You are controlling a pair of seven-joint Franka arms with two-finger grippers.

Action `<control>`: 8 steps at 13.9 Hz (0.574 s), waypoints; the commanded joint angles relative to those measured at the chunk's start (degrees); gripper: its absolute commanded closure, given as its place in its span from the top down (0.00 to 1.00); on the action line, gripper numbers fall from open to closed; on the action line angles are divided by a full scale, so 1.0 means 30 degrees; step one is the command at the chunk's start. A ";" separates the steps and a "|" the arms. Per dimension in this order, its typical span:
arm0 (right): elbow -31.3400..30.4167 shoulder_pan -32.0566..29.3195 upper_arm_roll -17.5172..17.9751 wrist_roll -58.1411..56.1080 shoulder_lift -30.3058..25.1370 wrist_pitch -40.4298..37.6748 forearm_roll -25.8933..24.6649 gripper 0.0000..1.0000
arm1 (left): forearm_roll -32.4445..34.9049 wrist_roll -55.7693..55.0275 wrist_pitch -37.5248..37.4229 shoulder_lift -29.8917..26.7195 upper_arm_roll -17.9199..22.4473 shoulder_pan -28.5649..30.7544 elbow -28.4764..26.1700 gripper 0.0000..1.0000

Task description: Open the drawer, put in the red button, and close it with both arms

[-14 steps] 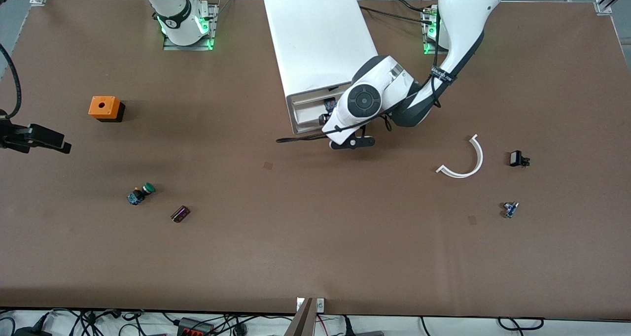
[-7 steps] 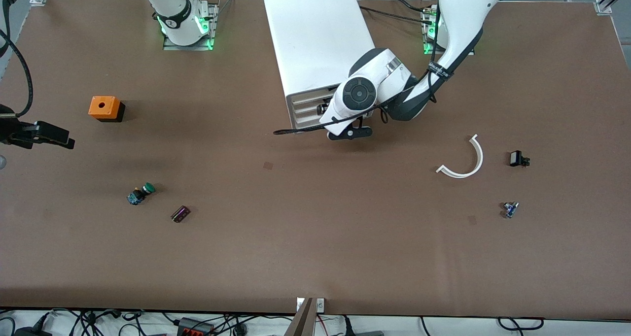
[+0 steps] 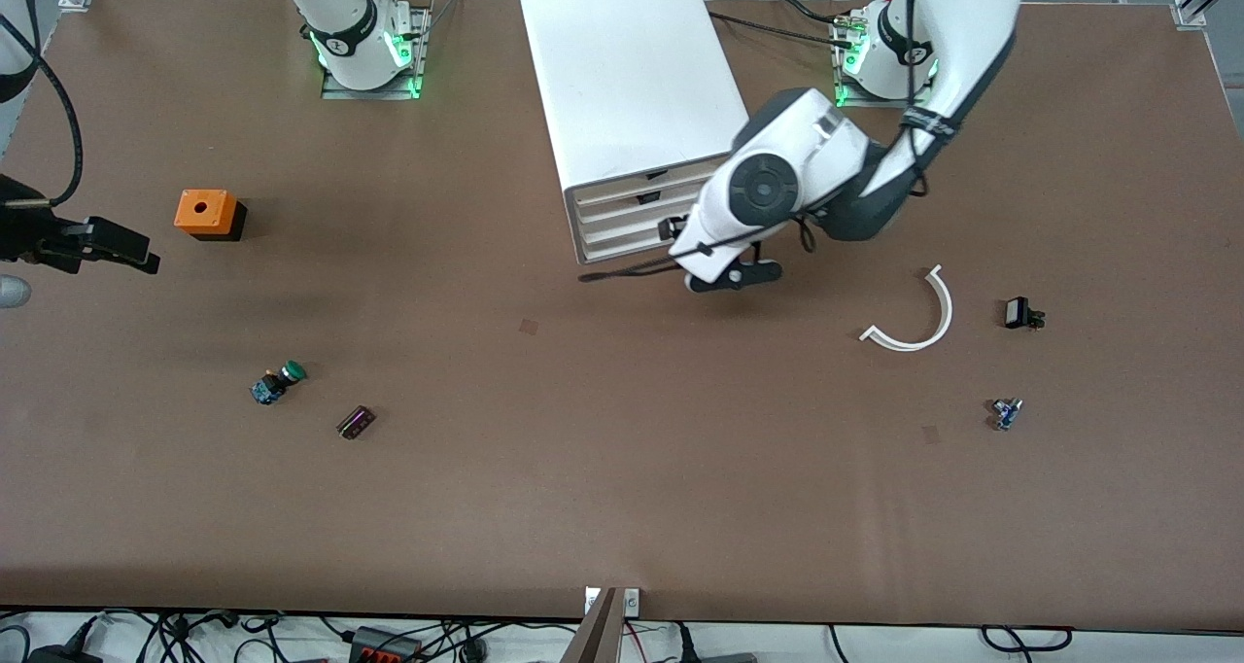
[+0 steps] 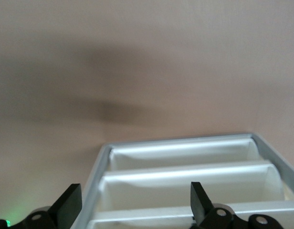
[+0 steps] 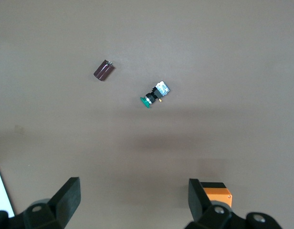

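Observation:
The white cabinet (image 3: 632, 70) stands between the arm bases. Its four drawers all look shut, flush with one another. The red button is hidden. My left gripper (image 3: 673, 227) is open and empty, just in front of the drawer fronts at the cabinet's corner toward the left arm's end. In the left wrist view the open gripper (image 4: 135, 214) faces the drawers. My right gripper (image 3: 136, 255) is open and empty, up over the table at the right arm's end, beside the orange box (image 3: 206, 213).
A green-capped button (image 3: 280, 381) and a dark cylinder (image 3: 356, 421) lie nearer the front camera than the orange box; both show in the right wrist view (image 5: 154, 94). A white curved strip (image 3: 923, 318), a small black part (image 3: 1019, 313) and a small blue part (image 3: 1005, 412) lie toward the left arm's end.
One drawer stood open a second ago and is now shut. My left hand pushed in against it, then drew away toward the left arm's end. My right gripper drifted slightly.

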 commanded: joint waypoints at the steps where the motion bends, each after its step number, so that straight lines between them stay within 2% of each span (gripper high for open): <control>1: -0.2913 -0.0082 0.0180 -0.0101 -0.2049 0.1094 -0.0225 1.00 | 0.0510 0.2034 -0.0905 -0.0324 -0.0156 0.1603 0.0969 1.00; 5: -0.3676 -0.0024 0.0180 -0.0101 -0.2606 0.1240 -0.0254 1.00 | 0.2589 0.5110 -0.1812 -0.0647 -0.0274 0.3567 0.1964 1.00; 8: -0.3854 -0.0053 0.0180 -0.0130 -0.2813 0.1386 -0.0284 1.00 | 0.3818 0.5849 -0.3505 -0.1057 -0.0273 0.4390 0.3017 1.00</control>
